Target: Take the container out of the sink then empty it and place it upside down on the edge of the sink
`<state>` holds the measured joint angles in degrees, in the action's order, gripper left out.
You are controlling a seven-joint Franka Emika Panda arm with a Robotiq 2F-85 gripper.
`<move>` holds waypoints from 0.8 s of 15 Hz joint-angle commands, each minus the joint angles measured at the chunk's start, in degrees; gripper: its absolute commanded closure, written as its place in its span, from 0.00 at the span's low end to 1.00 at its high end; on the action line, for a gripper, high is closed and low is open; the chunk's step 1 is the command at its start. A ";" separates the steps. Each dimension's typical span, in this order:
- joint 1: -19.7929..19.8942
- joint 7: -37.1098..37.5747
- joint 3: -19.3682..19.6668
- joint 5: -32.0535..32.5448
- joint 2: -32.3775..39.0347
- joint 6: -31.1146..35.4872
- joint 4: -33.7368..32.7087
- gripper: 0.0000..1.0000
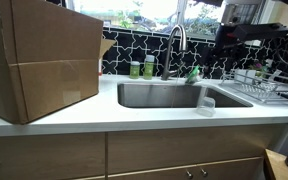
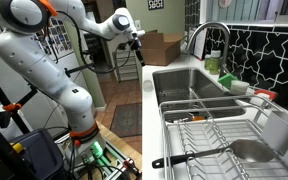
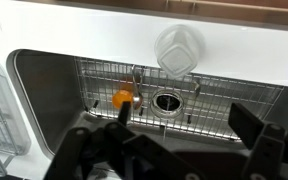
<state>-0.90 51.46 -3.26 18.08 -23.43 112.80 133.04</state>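
The clear plastic container (image 3: 180,48) stands on the white front edge of the sink, seen from above in the wrist view; it also shows in an exterior view (image 1: 205,104) as a small clear cup on the counter rim. My gripper (image 3: 184,118) is open and empty, above and apart from the container, over the sink (image 3: 44,90). In an exterior view the gripper (image 2: 134,47) hangs at the end of the white arm, beside the counter. The sink (image 1: 164,95) holds a wire grid, a drain (image 3: 166,100) and a small orange object (image 3: 122,98).
A large cardboard box (image 1: 44,60) stands on the counter beside the sink. A dish rack (image 1: 259,85) (image 2: 224,140) stands on the other side. The faucet (image 1: 176,45) and green bottles (image 1: 142,68) stand behind the sink.
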 commanded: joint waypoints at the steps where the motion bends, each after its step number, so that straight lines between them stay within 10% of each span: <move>1: 1.91 -4.61 0.34 -2.27 -4.93 1.59 4.38 0.00; 12: 9.35 7.03 -3.27 2.50 -10.28 0.23 5.94 0.00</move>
<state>8.15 58.68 -6.28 20.77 -33.73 113.06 139.06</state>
